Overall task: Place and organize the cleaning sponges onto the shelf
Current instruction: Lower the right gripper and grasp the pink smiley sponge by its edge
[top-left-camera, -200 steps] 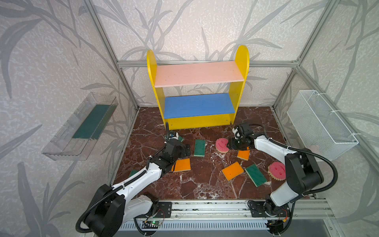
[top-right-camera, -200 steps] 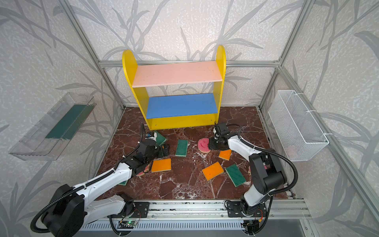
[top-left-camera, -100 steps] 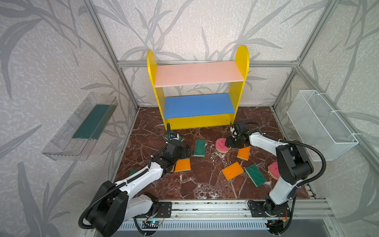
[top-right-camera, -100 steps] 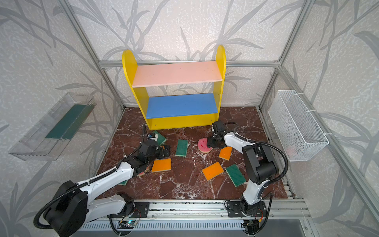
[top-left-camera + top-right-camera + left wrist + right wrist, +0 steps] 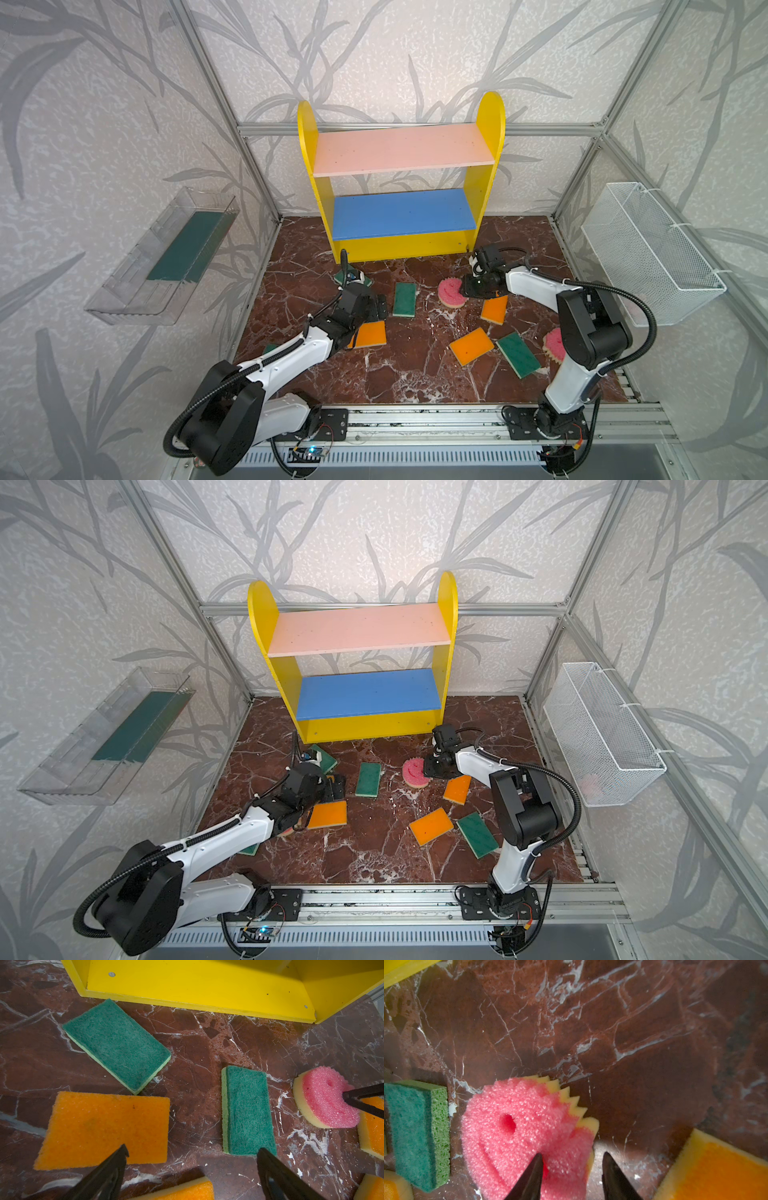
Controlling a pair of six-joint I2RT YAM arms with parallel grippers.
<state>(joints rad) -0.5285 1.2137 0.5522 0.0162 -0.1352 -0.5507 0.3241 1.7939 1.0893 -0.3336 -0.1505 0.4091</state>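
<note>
Moved since a second ago: right gripper (image 5: 572,1155), brought a little further onto the pink round sponge (image 5: 500,1147), jaws drawn narrower. Unmoved: every sponge; the left arm nearly so.

Item: pink round sponge. Laid flat on the marble floor (image 5: 399,374), toward the back edge, just in front of the right foot of the shelf (image 5: 401,166). An orange sponge (image 5: 494,309) lies near it on the right-edge side.

Item: right gripper. Jaws held part-way apart, set astride the scalloped rim. One fingertip (image 5: 536,1163) is pressed into the pink face; the other is stood just outside the yellow rim, with a sliver of floor showing between. No finished clamp is shown, and the sponge is not lifted.

Item: left gripper (image 5: 192,1149). Jaws spread wide, nothing held. It is hung low over bare floor between a second orange sponge (image 5: 108,1128) and a green-topped sponge (image 5: 247,1109), left of the floor's middle.

Item: shelf. Stood at the middle of the back edge. Pink and blue boards are both bare; the task is judged barely begun.

Handling note. The step in hand is judged to be the pick of the pink sponge. The bite is shallow, and soft foam may fold or slip. A deeper seat before closing is advised, then a straight lift, with the yellow side panel cleared on the way to a board.
</note>
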